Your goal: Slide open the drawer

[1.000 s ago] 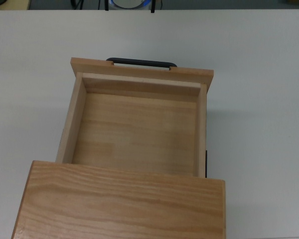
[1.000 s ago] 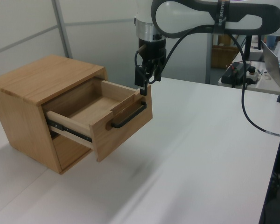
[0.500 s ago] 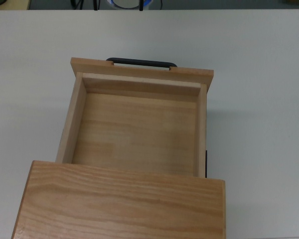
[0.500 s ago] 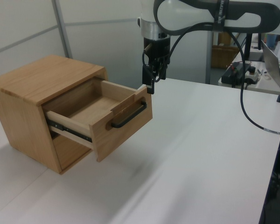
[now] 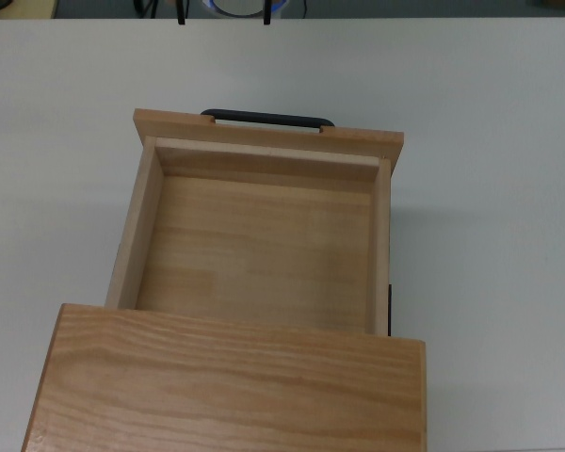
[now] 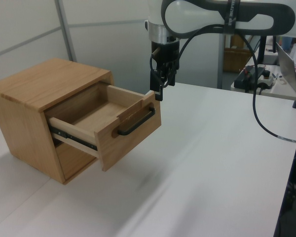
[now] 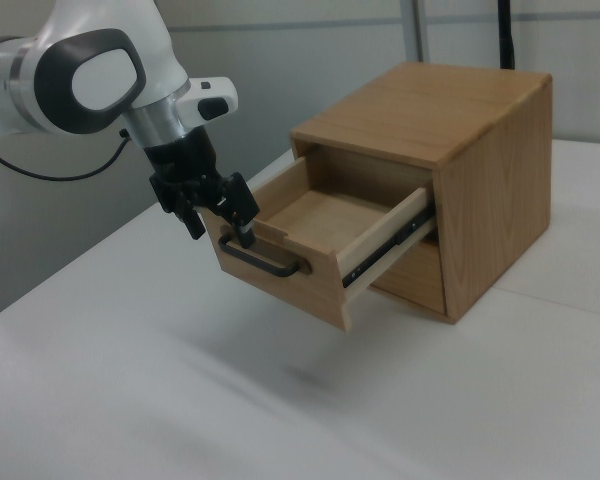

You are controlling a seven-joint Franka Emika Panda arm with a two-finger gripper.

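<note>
The drawer (image 5: pixel 268 137) stands pulled well out of the wooden cabinet (image 5: pixel 231 386), and its inside is bare. A black bar handle (image 6: pixel 136 123) runs across its front panel (image 7: pixel 302 286). My gripper (image 7: pixel 220 232) hangs open well above and out in front of the drawer, beyond the handle (image 7: pixel 265 263) and not touching it. Nothing is between its fingers. In the left view the gripper (image 6: pixel 159 93) sits at the far corner of the drawer (image 6: pixel 113 143). Only the fingertips (image 5: pixel 181 14) show at the top edge of the top view.
The cabinet (image 6: pixel 44 81) rests on a white table (image 6: pixel 202 173). A black cable (image 6: pixel 266 123) loops down from the arm at the left view's right. A desk with a laptop and cables (image 6: pixel 286 64) lies beyond the table's far right edge.
The gripper has shifted slightly toward the left view's right. The drawer and cabinet have not moved.
</note>
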